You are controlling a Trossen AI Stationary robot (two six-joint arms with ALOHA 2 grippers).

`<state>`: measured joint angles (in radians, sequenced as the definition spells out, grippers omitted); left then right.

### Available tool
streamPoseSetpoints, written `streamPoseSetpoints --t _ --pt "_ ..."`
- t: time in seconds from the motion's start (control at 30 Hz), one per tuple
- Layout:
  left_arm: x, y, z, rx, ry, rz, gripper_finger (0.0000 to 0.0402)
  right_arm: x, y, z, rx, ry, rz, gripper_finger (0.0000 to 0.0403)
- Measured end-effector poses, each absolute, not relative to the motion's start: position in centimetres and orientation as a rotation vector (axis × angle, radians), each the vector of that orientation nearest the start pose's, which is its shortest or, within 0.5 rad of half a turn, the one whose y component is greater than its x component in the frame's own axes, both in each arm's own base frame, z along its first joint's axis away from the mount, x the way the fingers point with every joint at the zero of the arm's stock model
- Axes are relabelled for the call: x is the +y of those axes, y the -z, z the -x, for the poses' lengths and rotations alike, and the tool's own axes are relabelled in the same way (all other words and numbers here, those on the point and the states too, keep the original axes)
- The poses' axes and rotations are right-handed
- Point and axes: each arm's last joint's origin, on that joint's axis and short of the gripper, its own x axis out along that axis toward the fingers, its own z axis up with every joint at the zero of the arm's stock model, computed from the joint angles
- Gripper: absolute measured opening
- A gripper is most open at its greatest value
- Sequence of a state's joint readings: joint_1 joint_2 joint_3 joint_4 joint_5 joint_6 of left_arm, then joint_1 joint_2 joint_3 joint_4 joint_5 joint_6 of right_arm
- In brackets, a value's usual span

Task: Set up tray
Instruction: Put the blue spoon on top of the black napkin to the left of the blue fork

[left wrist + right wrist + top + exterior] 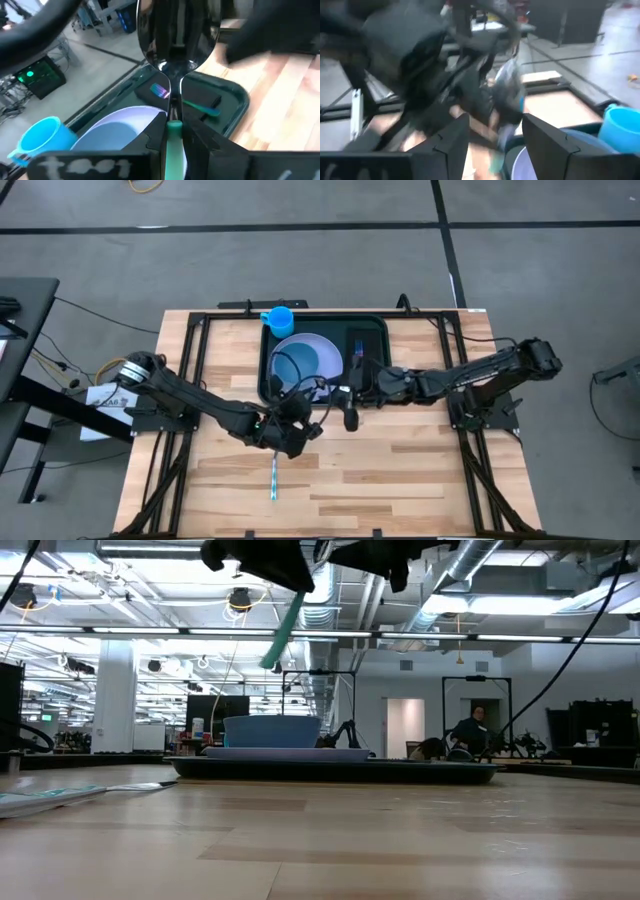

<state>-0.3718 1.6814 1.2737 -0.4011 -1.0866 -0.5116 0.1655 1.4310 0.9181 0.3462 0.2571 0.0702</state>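
The dark green tray lies at the table's far middle. On it stand a blue cup, a lavender plate with a blue bowl, and a black napkin bearing a teal-handled utensil. My left gripper hovers just near of the tray, shut on a teal-handled spoon. My right gripper is open, high over the tray's near edge, and faces the spoon's bowl without touching it. My left gripper pinches the spoon's teal handle between its two fingers, close to the metal neck. The metal bowl sticks out ahead of the fingers toward the tray. The spoon is lifted clear, and its handle's free end slants down below the gripper.
Another teal-handled utensil lies on the bare wood near the table's front edge, near of my left gripper. Black frame rails run along the table's left and right sides. Open wood spreads across the near half.
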Motion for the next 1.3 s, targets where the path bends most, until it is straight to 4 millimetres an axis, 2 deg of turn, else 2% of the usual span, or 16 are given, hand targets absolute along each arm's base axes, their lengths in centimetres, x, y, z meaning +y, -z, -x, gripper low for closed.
streamPoseSetpoints --t 0.3,0.8,1.03,1.3 --pt "-10.2 -25.7 -35.9 0.421 -0.720 -0.074 0.0029 3.7 -28.3 -31.9 0.135 0.147 -0.039 0.0146" --pt "-10.2 -25.5 -36.0 0.434 -0.714 -0.108 0.0029 3.6 -28.0 -31.9 0.162 0.163 -0.042 0.0074" --pt "-10.2 -25.4 -36.0 0.438 -0.713 -0.111 0.0029 3.5 -28.0 -31.9 0.163 0.166 -0.053 0.0010" --pt "-10.2 -25.4 -35.9 0.441 -0.712 -0.113 0.0029 3.5 -28.0 -31.9 0.166 0.166 -0.066 0.0003"
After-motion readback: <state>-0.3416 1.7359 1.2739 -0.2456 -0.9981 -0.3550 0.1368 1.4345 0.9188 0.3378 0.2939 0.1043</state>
